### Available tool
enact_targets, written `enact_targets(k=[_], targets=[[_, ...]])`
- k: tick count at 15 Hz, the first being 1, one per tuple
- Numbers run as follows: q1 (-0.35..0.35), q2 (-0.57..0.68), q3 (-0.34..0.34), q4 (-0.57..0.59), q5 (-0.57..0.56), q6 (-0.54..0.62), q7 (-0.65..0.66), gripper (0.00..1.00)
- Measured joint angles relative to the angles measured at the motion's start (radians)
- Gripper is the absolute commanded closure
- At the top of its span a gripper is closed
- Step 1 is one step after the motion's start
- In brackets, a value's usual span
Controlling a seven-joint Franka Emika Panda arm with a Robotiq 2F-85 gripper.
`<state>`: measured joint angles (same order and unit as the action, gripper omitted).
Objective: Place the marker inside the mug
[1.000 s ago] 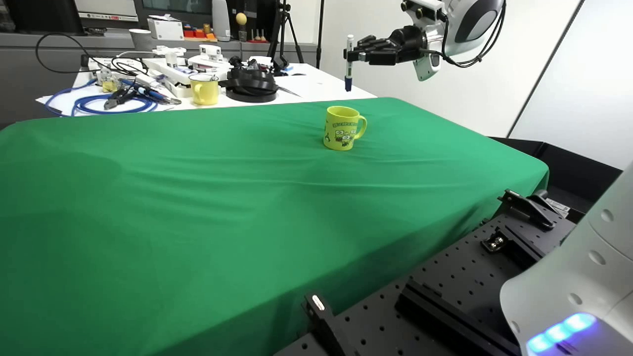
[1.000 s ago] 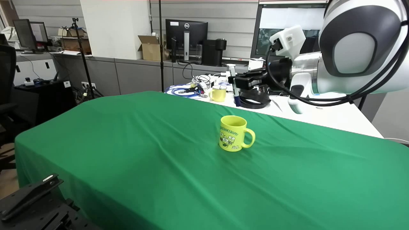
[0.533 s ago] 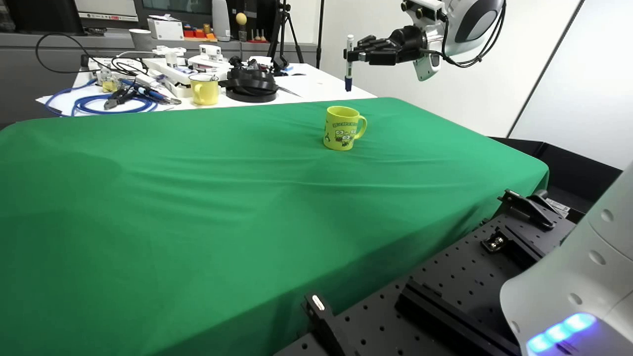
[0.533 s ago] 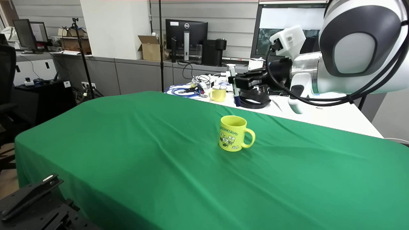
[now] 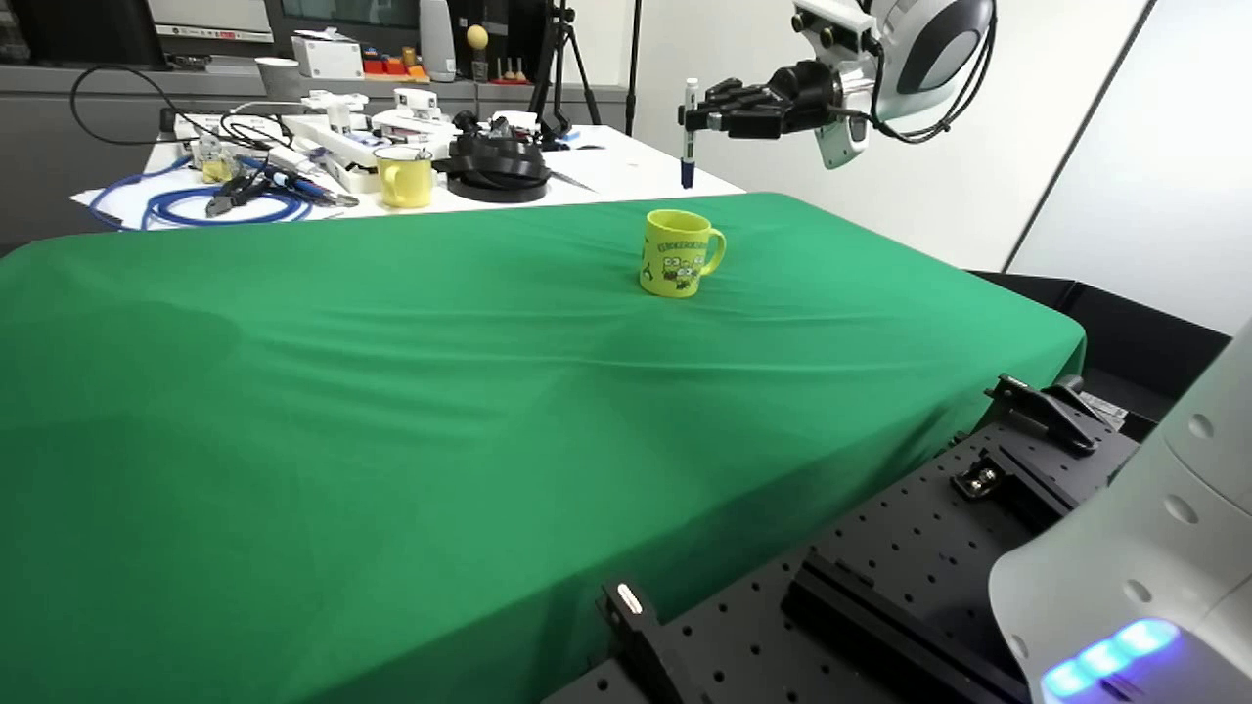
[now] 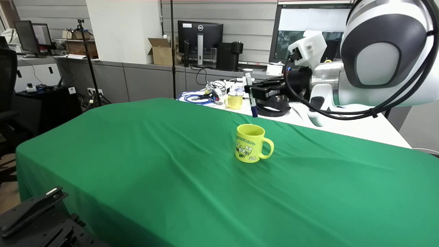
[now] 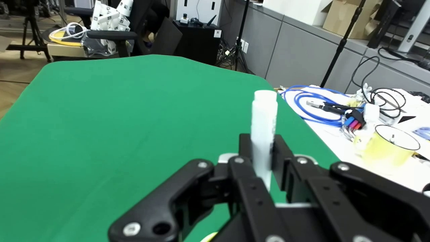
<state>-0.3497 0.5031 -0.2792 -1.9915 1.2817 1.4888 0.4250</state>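
Observation:
The bright yellow mug (image 5: 670, 259) stands upright on the green cloth in both exterior views (image 6: 247, 145), its handle to the right. Only a sliver of its rim (image 7: 209, 237) shows at the bottom of the wrist view. My gripper (image 5: 693, 117) is shut on the white marker (image 5: 689, 147) and holds it near-vertical, dark blue end down. The marker (image 6: 252, 102) leans slightly in an exterior view. Its blue tip hangs a short way above the mug's rim, appearing slightly right of the rim's middle. In the wrist view the marker's white end (image 7: 264, 124) rises between the fingertips.
A paler yellow-and-white mug (image 5: 406, 181) stands on the white table behind, near blue cables (image 5: 230, 203), tools and a black coil (image 5: 497, 171). The green cloth (image 5: 391, 411) covers the front table. A black perforated base (image 5: 880, 567) borders it.
Over the last half second my gripper and the marker have moved slightly down. The marker's tip is a little closer to the mug's rim. The mug has not moved.

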Motion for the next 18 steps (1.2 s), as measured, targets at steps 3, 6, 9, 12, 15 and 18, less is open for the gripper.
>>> enact_targets(k=[3, 6, 9, 12, 15, 18], targets=[[0.0, 0.034, 0.0, 0.003, 0.025, 0.0, -0.013, 0.95], [0.0, 0.075, 0.0, 0.009, 0.048, 0.002, -0.025, 0.95], [0.0, 0.115, 0.0, 0.021, 0.064, 0.007, -0.038, 0.95], [0.0, 0.144, 0.0, 0.037, 0.076, 0.011, -0.04, 0.95], [0.0, 0.163, 0.0, 0.05, 0.08, 0.015, -0.04, 0.95], [0.001, 0.182, 0.0, 0.062, 0.09, 0.026, -0.04, 0.95]])
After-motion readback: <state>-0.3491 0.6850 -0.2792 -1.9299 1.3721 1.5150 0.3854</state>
